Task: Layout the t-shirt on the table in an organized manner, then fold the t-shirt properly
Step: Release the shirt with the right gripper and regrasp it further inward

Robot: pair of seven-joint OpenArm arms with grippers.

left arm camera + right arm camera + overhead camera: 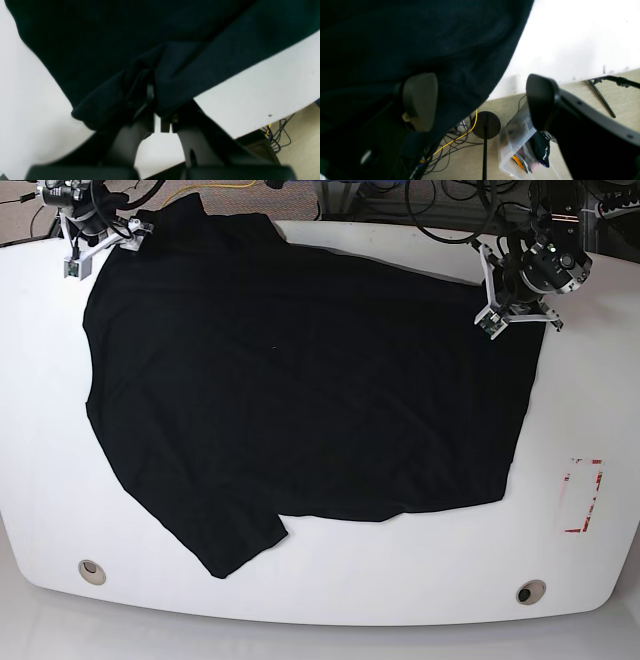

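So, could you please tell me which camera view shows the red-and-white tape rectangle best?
The base view: the red-and-white tape rectangle lies on the glossy white table, right of the plain black cloth t-shirt. Neither wrist view shows it, only dark cloth, bare tabletop and the floor area beyond.

I am looking at the t-shirt [300, 390], a soft, matt black cloth filling mid-frame, lying on a smooth, glossy white bench [50, 460]. My fingers [420, 100], at center left of the right wrist view, are showing as smooth, dull dark plastic.
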